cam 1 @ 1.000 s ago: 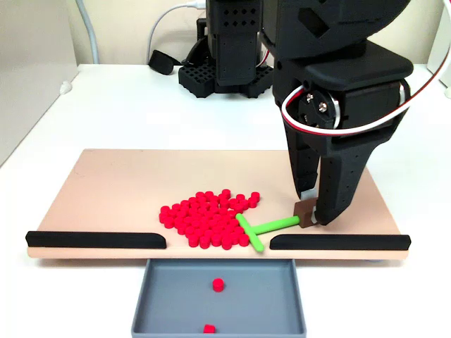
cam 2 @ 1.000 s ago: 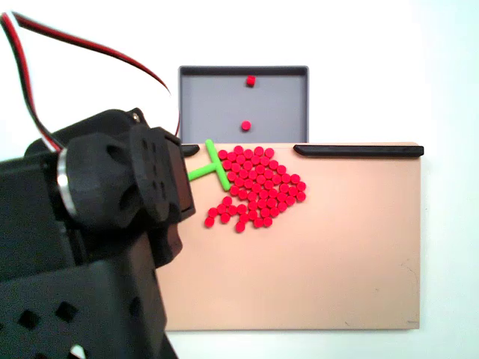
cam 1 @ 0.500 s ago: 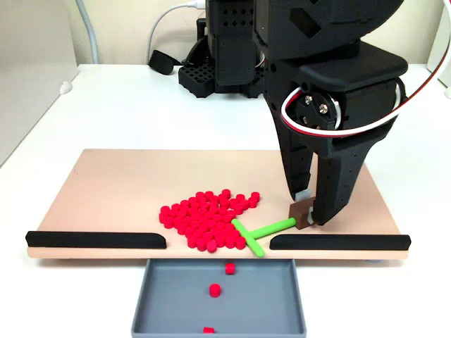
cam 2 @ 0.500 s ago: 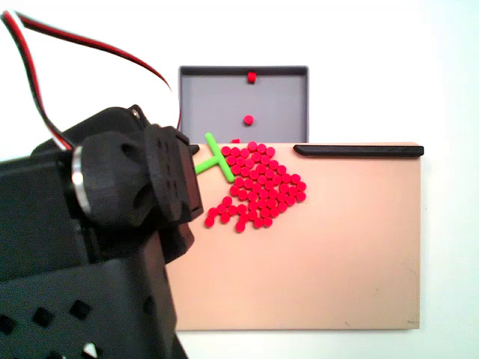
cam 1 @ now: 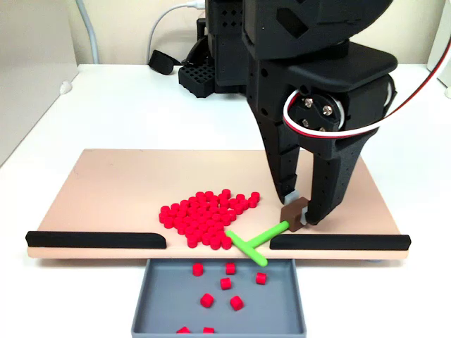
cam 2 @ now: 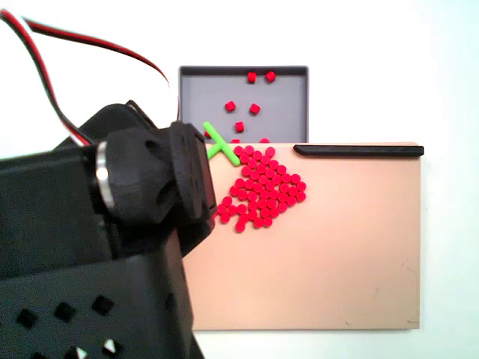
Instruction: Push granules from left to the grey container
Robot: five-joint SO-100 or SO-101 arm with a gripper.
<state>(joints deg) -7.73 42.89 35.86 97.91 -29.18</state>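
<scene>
the granules [cam 1: 208,217] are tiny bright red pellets bunched on the tan board [cam 1: 120,190], a few loose in the grey container [cam 1: 162,303] below its edge. hand [cam 1: 299,215] pinching the green pusher [cam 1: 254,243] by its brown end.

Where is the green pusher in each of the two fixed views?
In a fixed view: the green pusher is low, right of centre, its crossbar over the board's front edge above the tray.
In a fixed view: the pusher is upper centre-left, beside the arm.
Shared landmark: the tray.
</scene>
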